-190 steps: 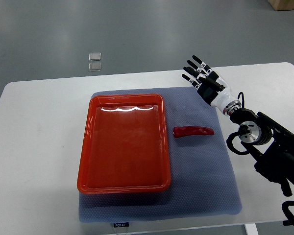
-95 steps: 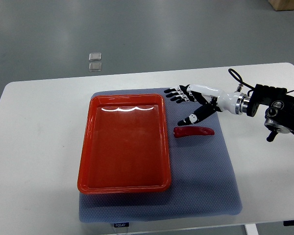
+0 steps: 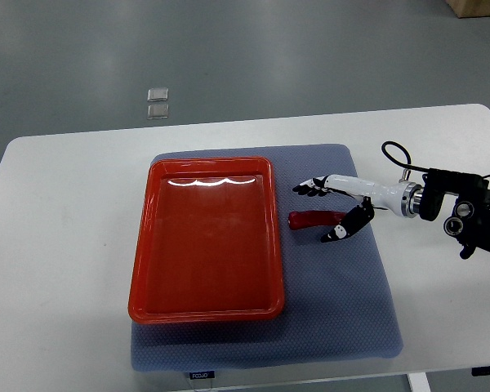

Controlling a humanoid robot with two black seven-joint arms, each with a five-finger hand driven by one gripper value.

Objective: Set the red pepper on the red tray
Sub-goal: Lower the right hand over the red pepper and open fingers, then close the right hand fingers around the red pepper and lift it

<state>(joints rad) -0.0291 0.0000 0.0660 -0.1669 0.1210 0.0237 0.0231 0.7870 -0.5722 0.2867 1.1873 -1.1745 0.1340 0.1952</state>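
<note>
A red pepper (image 3: 309, 218) lies on the blue-grey mat (image 3: 343, 286), just right of the red tray (image 3: 204, 302). The tray holds nothing. My right hand (image 3: 327, 211) reaches in from the right edge and straddles the pepper's right end. Its fingers (image 3: 310, 188) sit on the far side and the thumb (image 3: 343, 230) on the near side, spread apart and not closed on the pepper. The pepper's right end is hidden under the hand. The left arm does not show.
The mat lies on a white table (image 3: 65, 245), whose near edge runs along the bottom of the view. Two small clear squares (image 3: 158, 102) lie on the grey floor beyond the table.
The right hand has swung from raised at the mat's far right down and toward me, lowering over the pepper so that fingers and thumb now straddle it. The pepper has not moved.
</note>
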